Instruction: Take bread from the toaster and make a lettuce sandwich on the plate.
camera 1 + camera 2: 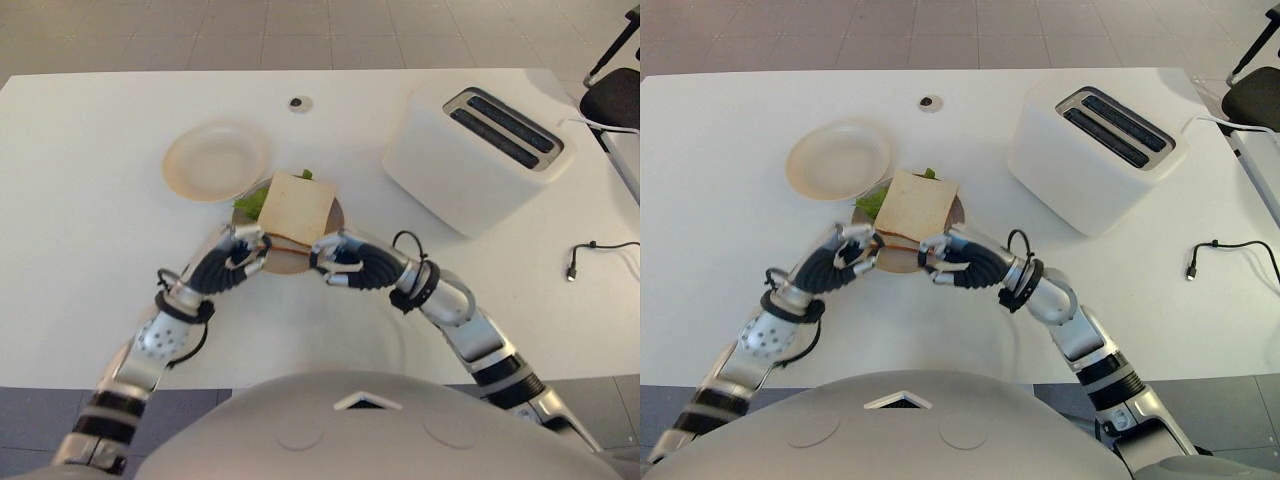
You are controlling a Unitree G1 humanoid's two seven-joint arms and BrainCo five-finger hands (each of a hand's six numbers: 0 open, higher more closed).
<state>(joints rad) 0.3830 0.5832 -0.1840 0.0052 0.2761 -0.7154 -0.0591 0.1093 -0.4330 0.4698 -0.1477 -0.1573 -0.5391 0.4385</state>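
Left of the toaster (480, 150), on the white table (80, 200), the sandwich (298, 208) sits on a brown plate (288, 264), lettuce (250, 203) poking out on the side away from the toaster. The left robot hand (243, 252) and right robot hand (338, 263) are both curled at its near corners and appear to pinch it. Bread this light and soft would likely dent under pressure, and the slick leaf could let the slices slide, so a gentle hold at opposite edges looks safest. An empty cream plate (215, 160) lies further left of the toaster.
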